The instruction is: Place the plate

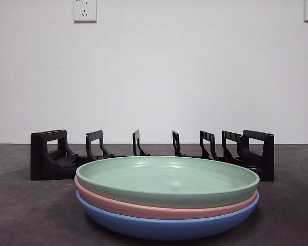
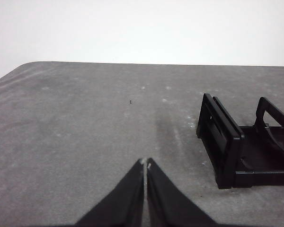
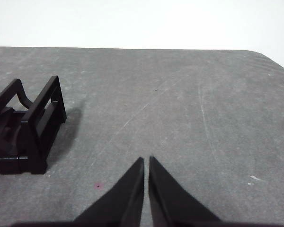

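Wrist views show left pincer (image 2: 146, 163) and right pincer (image 3: 146, 160) seemingly closed, empty, above table (image 2: 85, 123).

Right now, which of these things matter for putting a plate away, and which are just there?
For the job: green top plate, pink middle plate, blue bottom plate, black slotted plastic rack.
Just there: white wall sockets, grey table.

Both arms wait — left gripper (image 2: 145, 163) and right gripper (image 3: 146, 160) each hover low (jaws pressed together, tips nearly touching), holding nothing.
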